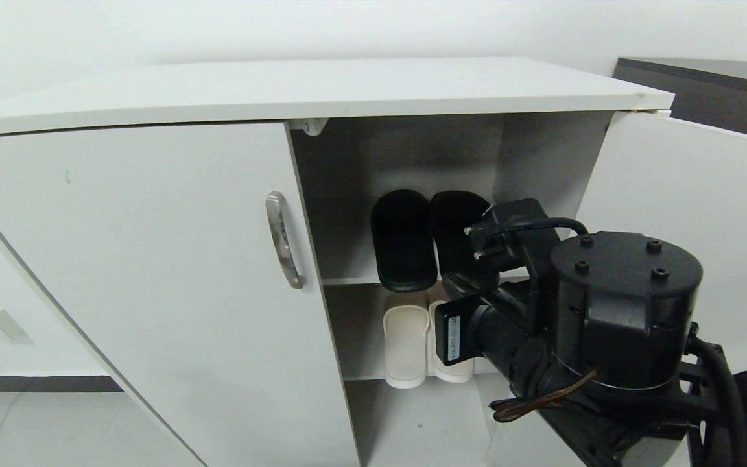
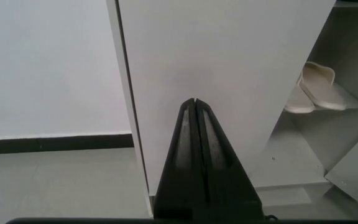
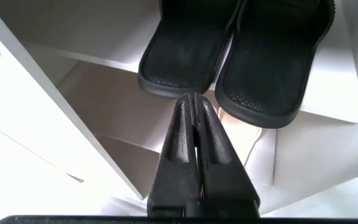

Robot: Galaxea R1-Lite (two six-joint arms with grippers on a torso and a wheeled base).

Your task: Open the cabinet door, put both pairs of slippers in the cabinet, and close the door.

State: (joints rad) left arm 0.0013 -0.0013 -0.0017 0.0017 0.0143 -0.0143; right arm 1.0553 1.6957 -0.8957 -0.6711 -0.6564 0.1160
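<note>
Now black rubber slippers (image 1: pixel 403 240) sit shelved above cream plastic slippers (image 1: pixel 406 347); right gripper (image 3: pixel 194 99) and left gripper (image 2: pixel 195 103) pinched together, empty. Next: swing the open white cabinet door (image 1: pixel 691 227) closed.

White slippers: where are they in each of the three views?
Head view: white slippers on the lower shelf, under the black slippers.
Left wrist view: on that shelf, past the closed door.
Right wrist view: a small part, below the black slippers.
Shared landmark: the closed door.
</note>
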